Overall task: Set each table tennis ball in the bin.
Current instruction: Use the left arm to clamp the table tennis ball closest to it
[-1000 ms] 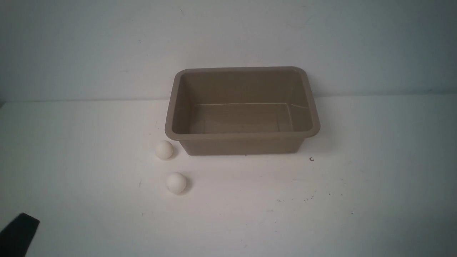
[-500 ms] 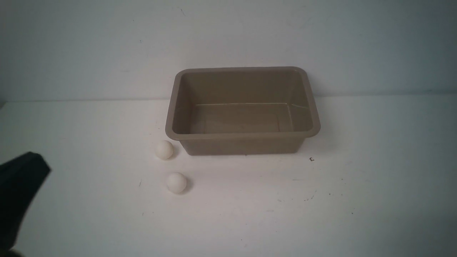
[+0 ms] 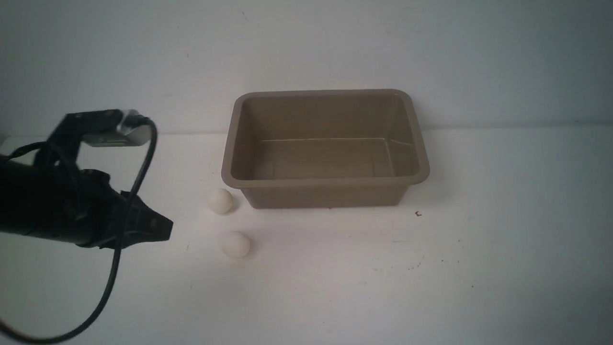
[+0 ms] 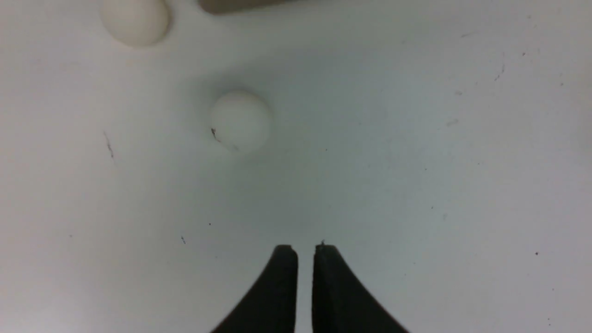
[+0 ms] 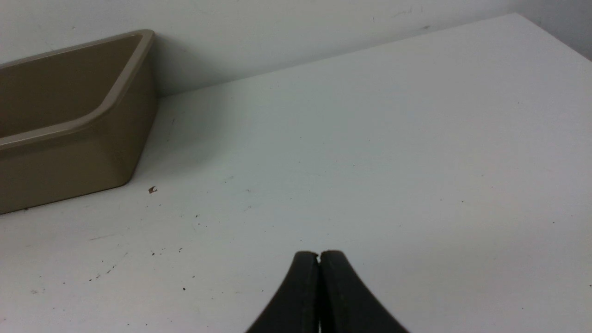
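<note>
Two white table tennis balls lie on the white table left of the bin's near corner: one [image 3: 220,201] next to the bin wall, the other [image 3: 235,245] nearer to me. The left wrist view shows the nearer ball [image 4: 240,121], with a small dark smudge, and the farther ball [image 4: 134,21]. The tan-brown bin [image 3: 325,182] stands empty at the middle back. My left gripper [image 3: 167,231] hovers left of the nearer ball, apart from it; it [image 4: 305,249] is almost shut with a thin slit and holds nothing. My right gripper [image 5: 319,254] is shut and empty, out of the front view.
The wall runs right behind the bin. The bin's corner [image 5: 69,157] shows in the right wrist view, with a small dark speck [image 3: 418,213] on the table near it. A black cable [image 3: 129,206] loops from my left arm down to the table's front edge.
My left arm has swung in from the lower left corner, up and to the right toward the balls. The balls and the bin have not moved.
</note>
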`<state>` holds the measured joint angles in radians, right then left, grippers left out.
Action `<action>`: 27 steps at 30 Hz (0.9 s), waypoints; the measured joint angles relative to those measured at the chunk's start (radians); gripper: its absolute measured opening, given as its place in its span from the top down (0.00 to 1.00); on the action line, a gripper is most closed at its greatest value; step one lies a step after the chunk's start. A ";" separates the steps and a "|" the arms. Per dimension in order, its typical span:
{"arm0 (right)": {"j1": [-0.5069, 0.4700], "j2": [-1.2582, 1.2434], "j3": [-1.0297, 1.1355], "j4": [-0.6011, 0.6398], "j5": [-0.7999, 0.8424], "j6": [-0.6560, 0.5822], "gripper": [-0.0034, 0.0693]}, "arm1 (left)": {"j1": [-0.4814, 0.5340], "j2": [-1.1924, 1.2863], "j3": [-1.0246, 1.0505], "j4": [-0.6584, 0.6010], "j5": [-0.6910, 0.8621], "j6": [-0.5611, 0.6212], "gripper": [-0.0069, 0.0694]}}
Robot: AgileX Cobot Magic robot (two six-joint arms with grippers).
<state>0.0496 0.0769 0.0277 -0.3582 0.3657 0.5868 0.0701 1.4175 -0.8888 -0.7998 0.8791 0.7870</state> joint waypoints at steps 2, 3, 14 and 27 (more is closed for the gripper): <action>0.000 0.000 0.000 0.000 0.000 0.000 0.97 | -0.010 0.075 -0.033 0.011 0.010 -0.003 0.83; 0.000 0.000 0.000 0.000 0.000 0.000 0.97 | -0.020 0.106 -0.047 0.023 0.009 -0.004 0.83; 0.000 0.000 0.000 0.000 0.001 0.000 0.97 | -0.274 0.148 -0.070 0.277 -0.207 -0.225 0.83; 0.000 0.000 0.000 0.000 0.001 0.000 0.97 | -0.371 0.148 -0.070 0.617 -0.298 -0.598 0.77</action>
<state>0.0496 0.0769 0.0277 -0.3582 0.3665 0.5868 -0.3005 1.5656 -0.9591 -0.1827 0.5814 0.1893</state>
